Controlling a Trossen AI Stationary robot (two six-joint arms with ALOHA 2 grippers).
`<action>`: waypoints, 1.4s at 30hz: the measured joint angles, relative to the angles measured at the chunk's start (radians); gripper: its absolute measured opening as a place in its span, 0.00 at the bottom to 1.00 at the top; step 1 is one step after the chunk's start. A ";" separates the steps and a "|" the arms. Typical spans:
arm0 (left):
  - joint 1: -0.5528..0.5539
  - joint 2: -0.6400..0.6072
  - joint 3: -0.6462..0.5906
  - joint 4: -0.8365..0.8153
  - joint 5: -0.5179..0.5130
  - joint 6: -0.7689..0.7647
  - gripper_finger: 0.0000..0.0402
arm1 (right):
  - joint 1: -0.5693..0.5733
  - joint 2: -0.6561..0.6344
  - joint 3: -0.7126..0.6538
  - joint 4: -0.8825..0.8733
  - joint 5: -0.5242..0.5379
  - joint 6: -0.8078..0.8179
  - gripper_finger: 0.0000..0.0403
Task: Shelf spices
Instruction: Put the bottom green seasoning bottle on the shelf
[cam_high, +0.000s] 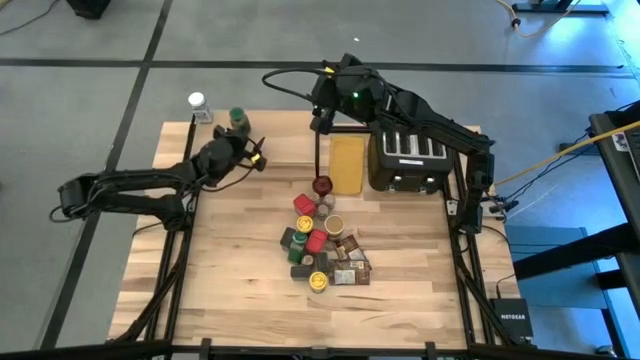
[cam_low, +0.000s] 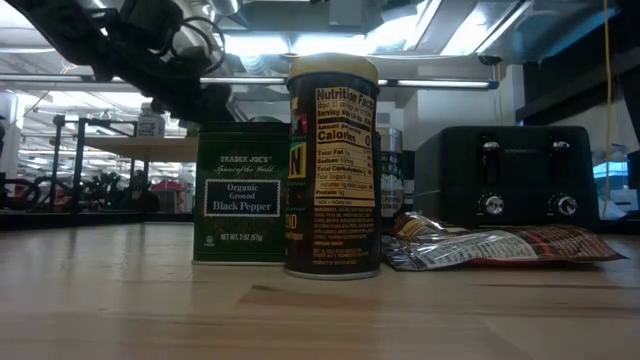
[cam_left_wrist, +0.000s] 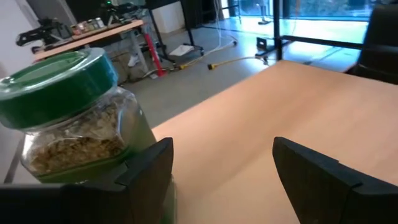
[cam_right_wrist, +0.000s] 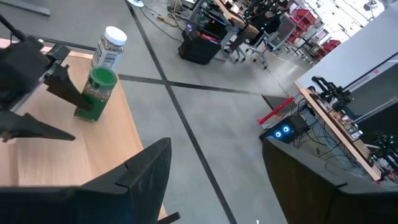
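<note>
My left gripper (cam_high: 252, 152) is spread open over the shelf (cam_high: 285, 148), at the far left of the table (cam_high: 230, 270), holding nothing. One finger (cam_left_wrist: 149, 171) stands just beside a green-lidded jar (cam_left_wrist: 68, 124) filled with pale dried flakes; I cannot tell whether it touches the glass. Left of that stands a white-lidded jar (cam_right_wrist: 109, 47), clear-walled with a printed label, at the shelf's far left corner. These two are the only spices on the shelf.

The rest of the spices (cam_high: 322, 250) lie heaped on the table near the middle: red- and yellow-lidded jars, dark tins and brown packets. Nearest the front edge are a green pepper tin (cam_low: 240, 195), a dark yellow-lidded shaker (cam_low: 333, 165) touching it, and a flat packet (cam_low: 490, 248).

My right gripper (cam_high: 322, 112) hangs open and empty above the shelf's far edge, left of the black toaster (cam_high: 408, 160).
</note>
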 joint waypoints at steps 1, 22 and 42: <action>0.008 0.005 0.000 0.007 0.000 -0.003 0.67 | 0.000 0.000 0.000 0.000 0.000 0.000 0.64; 0.098 0.015 0.000 0.137 0.184 -0.059 0.67 | 0.000 0.001 0.000 0.000 0.000 0.001 0.64; 0.064 -0.052 0.206 -0.096 0.126 0.078 0.67 | 0.000 0.001 0.000 0.022 -0.002 0.001 0.64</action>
